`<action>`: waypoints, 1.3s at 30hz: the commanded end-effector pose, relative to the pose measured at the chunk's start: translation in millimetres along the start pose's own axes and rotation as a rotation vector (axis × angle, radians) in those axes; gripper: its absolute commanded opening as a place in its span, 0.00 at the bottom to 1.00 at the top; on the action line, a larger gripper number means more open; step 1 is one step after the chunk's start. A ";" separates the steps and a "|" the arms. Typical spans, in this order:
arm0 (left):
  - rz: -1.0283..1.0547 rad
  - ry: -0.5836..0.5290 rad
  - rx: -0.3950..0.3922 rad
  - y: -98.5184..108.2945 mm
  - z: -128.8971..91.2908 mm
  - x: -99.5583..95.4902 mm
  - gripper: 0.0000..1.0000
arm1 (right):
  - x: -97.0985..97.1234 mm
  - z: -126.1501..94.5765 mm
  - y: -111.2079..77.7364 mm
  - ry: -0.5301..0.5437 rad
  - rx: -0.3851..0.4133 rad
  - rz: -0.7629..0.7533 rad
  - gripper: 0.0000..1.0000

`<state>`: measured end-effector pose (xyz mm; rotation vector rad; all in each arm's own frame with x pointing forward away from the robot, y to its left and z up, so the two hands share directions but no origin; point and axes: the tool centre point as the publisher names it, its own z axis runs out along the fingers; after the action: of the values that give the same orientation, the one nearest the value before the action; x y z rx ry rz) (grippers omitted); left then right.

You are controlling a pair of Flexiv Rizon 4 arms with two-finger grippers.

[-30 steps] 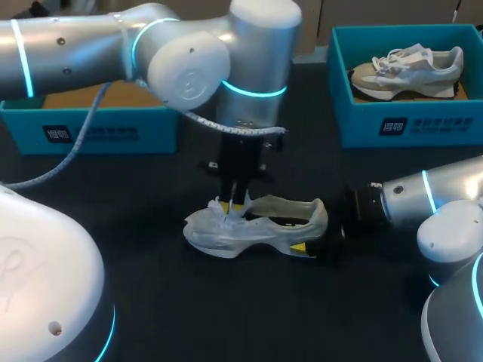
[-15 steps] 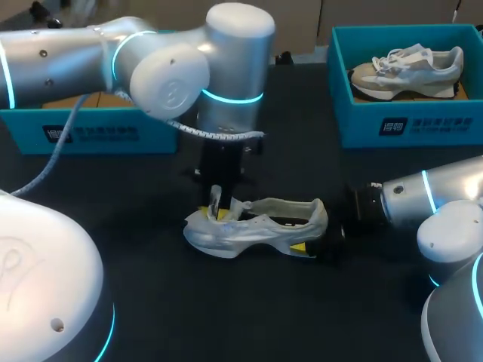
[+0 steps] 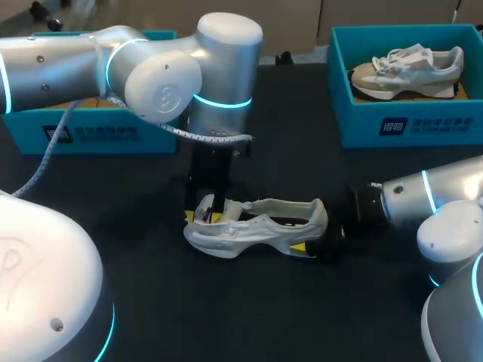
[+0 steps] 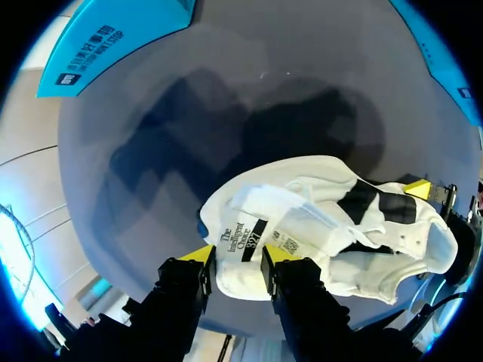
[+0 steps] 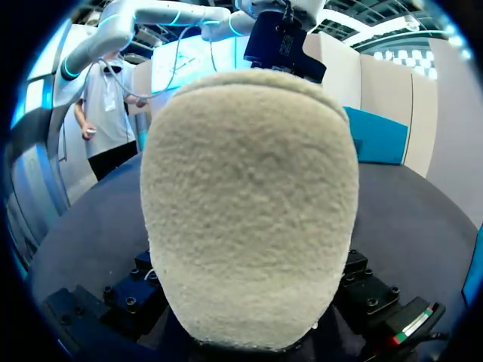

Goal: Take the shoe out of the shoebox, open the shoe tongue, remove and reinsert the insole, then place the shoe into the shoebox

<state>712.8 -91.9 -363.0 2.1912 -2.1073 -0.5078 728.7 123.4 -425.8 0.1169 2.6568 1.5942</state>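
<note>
The shoe (image 3: pixel 256 226) is out of its box. It lies on the dark tabletop (image 3: pixel 226 309), a bit below the middle of the head view. Its toe points to the left of the frame and its heel (image 5: pixel 249 204) to the right.

The step now is opening the tongue. The left claw (image 3: pixel 205 216) comes straight down on the front of the shoe. In the left wrist view its two yellow tips pinch the white tongue (image 4: pixel 243 240) from both sides, so this claw is closed on the tongue. The right claw (image 3: pixel 313 231) comes in from the right side of the frame and hugs the heel. One yellow tip shows on each side of the heel, so I think it is gripping the shoe to keep it from sliding.

The tongue has already been pulled up and toward the toe so the mouth of the shoe opens wide. The right claw should hold the heel down. If it lets go, the whole shoe may lift. After that comes the insole, which I cannot see yet.

An open blue box (image 3: pixel 98 132) waits at the upper left. A second box (image 3: pixel 407 124) at the upper right holds another shoe (image 3: pixel 407 69).
</note>
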 end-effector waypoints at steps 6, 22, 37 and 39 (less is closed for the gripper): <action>-0.048 0.000 -0.029 -3.5 15.2 -10.8 0.44 | 0.5 5.6 -0.5 -0.002 0.006 0.001 0.00; -0.105 -0.004 -0.021 -9.9 14.8 -19.9 0.76 | 0.5 5.6 -0.5 -0.002 0.006 0.001 0.00; -0.051 0.037 0.050 -8.2 -18.9 -12.2 1.00 | 0.5 5.6 -0.5 -0.002 0.006 0.001 0.00; -0.023 0.038 0.073 -7.3 -24.1 -11.0 1.00 | 0.5 5.6 -0.5 -0.002 0.006 0.001 0.00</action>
<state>730.3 -88.5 -349.3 2.2477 -2.0951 -0.4192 728.6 123.4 -425.8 0.1172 2.6568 1.5941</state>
